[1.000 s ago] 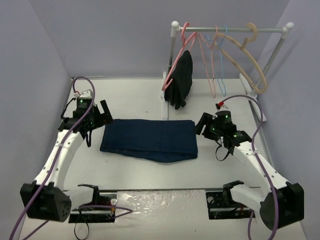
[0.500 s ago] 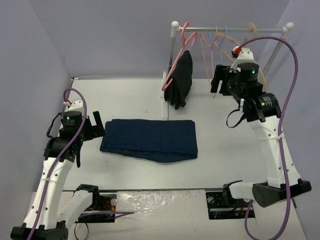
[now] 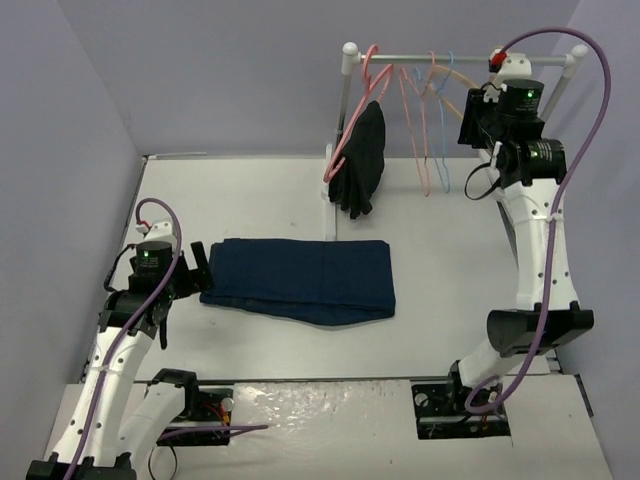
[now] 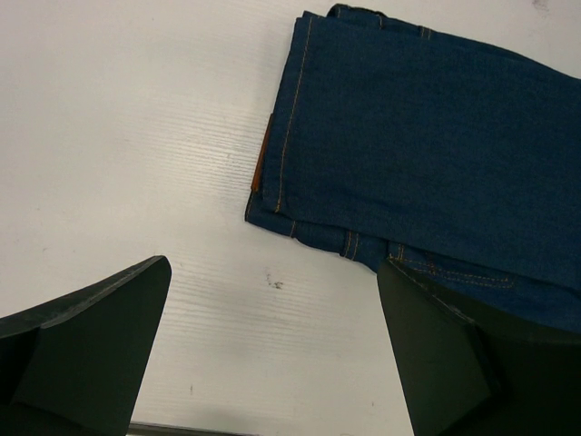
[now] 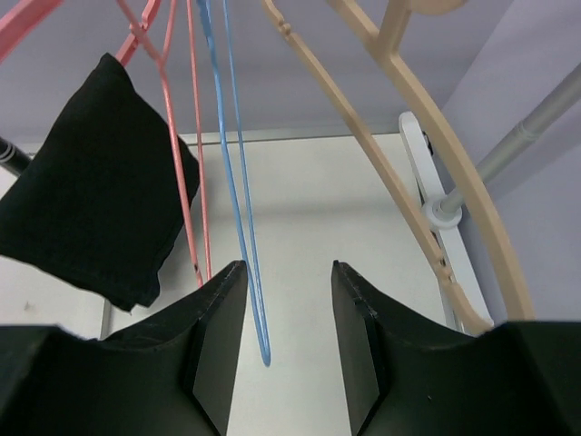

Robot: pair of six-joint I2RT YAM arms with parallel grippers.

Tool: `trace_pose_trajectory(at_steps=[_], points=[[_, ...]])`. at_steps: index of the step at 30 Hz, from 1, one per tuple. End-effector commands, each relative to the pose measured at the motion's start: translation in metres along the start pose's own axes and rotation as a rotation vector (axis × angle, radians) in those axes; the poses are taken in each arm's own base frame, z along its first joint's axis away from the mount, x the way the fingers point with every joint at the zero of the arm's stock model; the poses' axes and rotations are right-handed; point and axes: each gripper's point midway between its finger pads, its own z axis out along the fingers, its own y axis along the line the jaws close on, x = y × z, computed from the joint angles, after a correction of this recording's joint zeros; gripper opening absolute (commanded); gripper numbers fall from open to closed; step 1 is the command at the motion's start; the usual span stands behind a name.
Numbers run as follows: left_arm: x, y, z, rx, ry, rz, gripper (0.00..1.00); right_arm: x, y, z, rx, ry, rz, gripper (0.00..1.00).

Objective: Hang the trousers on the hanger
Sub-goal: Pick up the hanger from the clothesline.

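Starting nearest the bases, the left pincer point(image 3: 198, 265) is seen released, its fingers spread wide over the white worktop point(image 3: 440, 250) at the nine o'clock end of the folded dark navy denim trousers point(image 3: 300, 280). These lie flat mid-worktop, the brown leather patch point(image 4: 262, 163) turned toward that pincer. Farther off, at one o'clock, the raised right pincer point(image 5: 288, 268) is seen parted, nothing clamped. The thin light-blue wire hanger point(image 5: 245, 236) dangles from the metal rail point(image 3: 450, 57) just by its nine o'clock finger. Fetching that hanger is judged the step in hand. The blue wire should be centred between the fingers before closing, and the neighbouring pink wire hanger point(image 5: 186, 136) kept out of the grip.
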Motion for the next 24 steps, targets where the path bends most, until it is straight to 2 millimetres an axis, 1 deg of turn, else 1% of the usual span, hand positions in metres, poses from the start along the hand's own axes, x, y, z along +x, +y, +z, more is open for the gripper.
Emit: trace_pose_trajectory(at_steps=[1,5,7,11,18,22,24], points=[[-0.031,-0.003,-0.003,-0.003,-0.113,-0.020,0.97,-0.030,0.014,0.021,-0.085,-0.099,-0.031,0.38],[-0.030,-0.004,0.002,-0.003,-0.096,-0.013,0.97,-0.039,0.027,0.032,-0.147,-0.134,-0.023,0.38],[-0.029,-0.005,0.004,-0.002,-0.089,-0.011,0.97,-0.039,0.032,0.040,-0.173,-0.140,-0.013,0.38],[-0.030,-0.004,0.004,-0.005,-0.093,-0.008,0.97,-0.038,0.035,0.054,-0.180,-0.143,-0.006,0.38],[-0.030,-0.004,0.006,-0.010,-0.087,-0.005,0.97,-0.025,0.036,0.079,-0.175,-0.115,-0.010,0.37],[-0.030,-0.001,0.006,-0.025,-0.086,-0.005,0.97,-0.020,0.039,0.088,-0.190,-0.107,-0.015,0.36],[-0.030,0.000,0.007,-0.031,-0.086,-0.005,0.97,-0.020,0.041,0.090,-0.199,-0.109,-0.020,0.33]])
